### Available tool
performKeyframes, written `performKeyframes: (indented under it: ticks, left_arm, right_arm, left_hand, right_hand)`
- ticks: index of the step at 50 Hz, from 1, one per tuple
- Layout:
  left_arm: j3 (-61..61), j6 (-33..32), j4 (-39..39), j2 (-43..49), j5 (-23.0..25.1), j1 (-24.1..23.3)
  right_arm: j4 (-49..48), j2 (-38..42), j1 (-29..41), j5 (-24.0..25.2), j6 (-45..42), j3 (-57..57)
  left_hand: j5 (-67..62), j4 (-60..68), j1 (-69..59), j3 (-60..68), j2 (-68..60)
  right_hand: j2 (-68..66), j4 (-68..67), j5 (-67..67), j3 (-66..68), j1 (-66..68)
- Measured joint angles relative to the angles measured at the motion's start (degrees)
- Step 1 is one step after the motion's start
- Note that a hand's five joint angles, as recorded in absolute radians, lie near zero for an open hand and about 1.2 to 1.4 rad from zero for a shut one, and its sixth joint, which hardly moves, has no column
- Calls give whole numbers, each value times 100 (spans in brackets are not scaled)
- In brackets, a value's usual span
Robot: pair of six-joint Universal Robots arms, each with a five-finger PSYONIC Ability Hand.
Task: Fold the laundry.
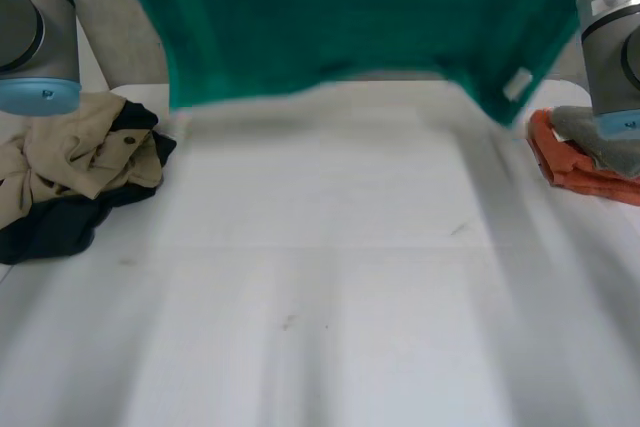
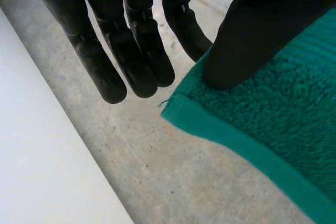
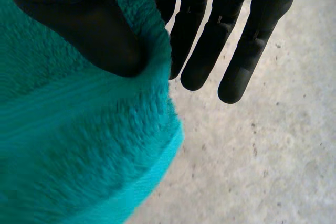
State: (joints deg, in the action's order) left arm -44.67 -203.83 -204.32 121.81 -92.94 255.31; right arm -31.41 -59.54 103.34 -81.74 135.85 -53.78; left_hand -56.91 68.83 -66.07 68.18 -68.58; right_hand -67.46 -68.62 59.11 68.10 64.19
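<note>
I hold the towel (image 1: 340, 17) up high over the table (image 1: 330, 287), and it hides the far side. My left hand (image 2: 131, 40) pinches one corner under its thumb. My right hand (image 3: 220, 35) pinches the other end. A tan and black pile (image 1: 80, 167) lies at the left and an orange cloth (image 1: 570, 162) at the right.

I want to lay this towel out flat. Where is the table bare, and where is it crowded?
The white table is bare across its whole middle and near side, between the beige and black clothes at its left edge and the orange cloth at its right edge. Those two edges are crowded. The green towel hangs over the far side.
</note>
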Motion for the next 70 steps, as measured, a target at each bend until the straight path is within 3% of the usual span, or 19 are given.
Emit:
performKeyframes:
  ticks: [8, 24, 39, 43, 49, 53, 59, 66, 70]
  left_arm:
    - [-1099, 8, 364, -165, 96, 77]
    - [-3450, -82, 180, 296, 150, 149]
    - [-4183, -232, 463, -10, 303, 205]
    - [-4305, -240, 679, -238, 371, 221]
    - [-4489, -254, 1049, -562, 432, 231]
    - [-4702, -319, 1411, -822, 462, 277]
    - [-5327, -767, 2435, -1477, 584, 456]
    - [-6110, -1976, 4208, -2304, 768, 730]
    - [-6171, -2576, 4729, -2377, 915, 747]
  right_arm:
    - [634, 184, 81, 373, 217, -221]
    - [2159, 1694, 47, 622, 858, -510]
    - [3370, 2090, -344, 481, 1320, -367]
    - [3590, 2093, -465, 414, 1256, -353]
    - [3625, 1997, -574, 395, 1164, -462]
    - [3741, 1740, -609, 386, 949, -751]
    - [4605, 971, -740, 344, -145, -1717]
    - [6138, -147, -1100, 265, -1776, -3037]
    - [6313, -474, -1181, 331, -2112, -3360]
  left_hand:
    - [-47, 0, 0, 0, -4]
    - [-46, 0, 0, 2, -6]
    - [-46, 0, 0, 2, -7]
    - [-47, 0, 0, 2, -6]
    - [-47, 0, 0, 2, -7]
    - [-46, 0, 0, 2, -6]
    - [-47, 0, 0, 2, -6]
    - [-47, 0, 0, 2, -7]
    - [-47, 0, 0, 2, -7]
  right_hand:
    - [0, 0, 22, 0, 0]
    - [7, 21, -5, -13, 0]
    - [2541, 2757, -2918, -2620, -2296]
    - [412, 609, -658, -537, -152]
    - [-83, 11, -230, -2, 84]
    - [-83, 8, -230, -1, 84]
    - [-83, 8, -190, -1, 84]
    - [-90, 6, -104, -1, 84]
    - [-90, 5, -81, -1, 84]
